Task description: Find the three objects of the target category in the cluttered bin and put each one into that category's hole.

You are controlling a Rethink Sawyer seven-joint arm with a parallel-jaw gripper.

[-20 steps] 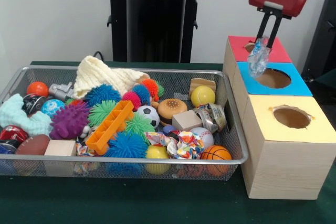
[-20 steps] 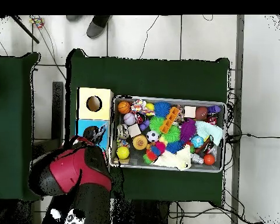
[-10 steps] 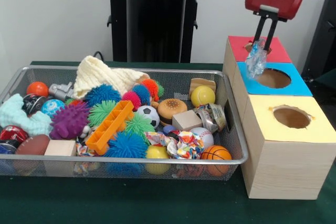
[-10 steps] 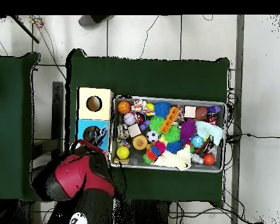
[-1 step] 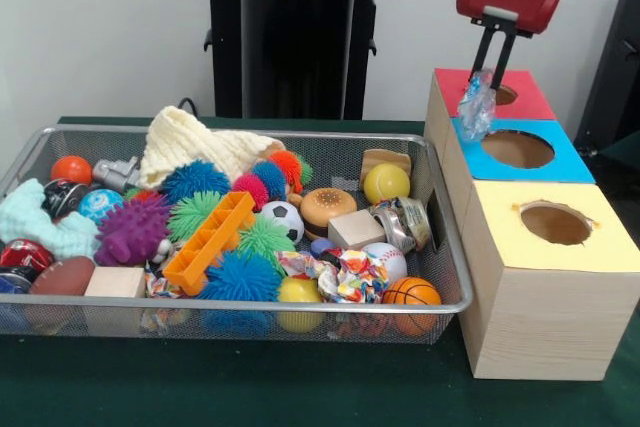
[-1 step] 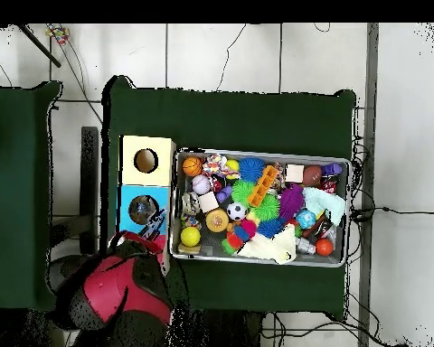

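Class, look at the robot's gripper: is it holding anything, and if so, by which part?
Yes. The gripper pinches a crumpled clear-blue plastic wrapper by its top end; the rest hangs over the boxes.

In the overhead view the red arm (image 6: 117, 294) covers the red box almost wholly, so its hole does not show there, and the hand beneath it is hidden too. In the front view the arm is cut off by the top edge, and the crumpled clear wrapper (image 5: 476, 107) hanging from the hand (image 5: 489, 69) hides part of the red box's hole (image 5: 503, 94). Low in the wire bin (image 5: 452, 299), things under the top layer are too buried to name.
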